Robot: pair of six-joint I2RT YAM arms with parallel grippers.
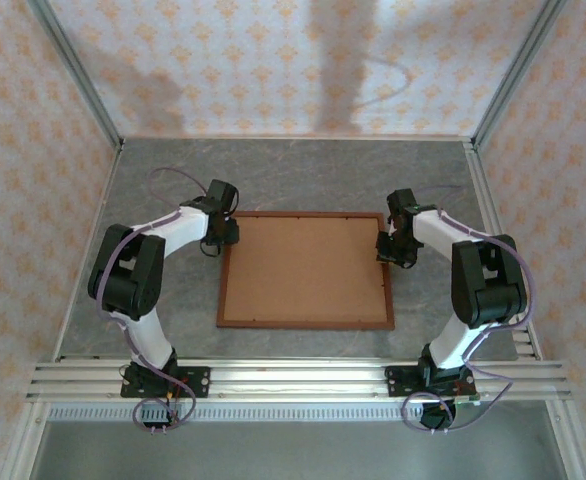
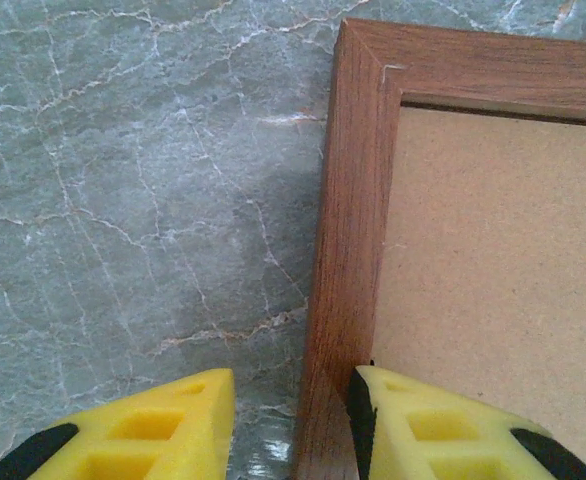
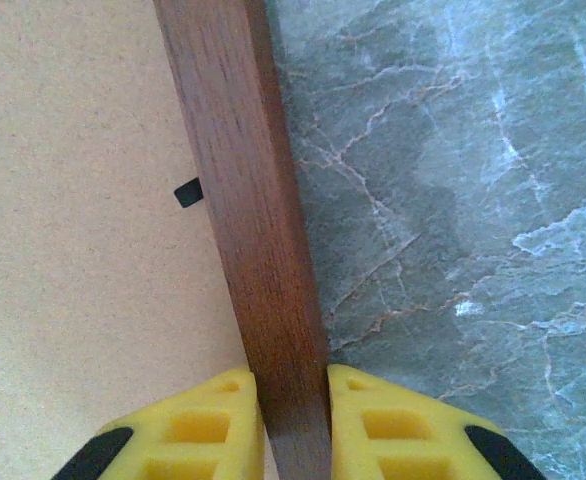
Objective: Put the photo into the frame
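Walls (image 1: 273,60): patterned paper, cream and orange, standing on three sides around the frame (image 1: 306,325).

Table (image 1: 303,175): grey marbled top. The frame lies flat on it, long sides running left to right, roughly midway between my two arms.

Frame: thin reddish-brown wood moulding, all four rails in sight from above. A plain brown board (image 1: 303,268) fills its opening, lying inside the rails.

Left arm (image 1: 133,280): reaches in to the frame's left rail, up near its far-left corner. Right arm (image 1: 483,285): reaches in to the frame's right rail, in its far half.

Left gripper (image 2: 293,378): jaws apart, straddling the left rail just short of the far-left corner. The inner finger (image 2: 423,430) sits over the board, touching the rail's inner edge. The outer finger (image 2: 163,430) is out over the table, with a strip of marble showing between it and the rail — not clamped.

Right gripper (image 3: 291,375): closed on the frame's right rail. One yellow finger presses the inner side, over the board; the other presses the outer side, over the table. No gap shows on either side.

Small black tab (image 3: 187,192): on the board, touching the right rail's inner edge, a little ahead of my right fingers.
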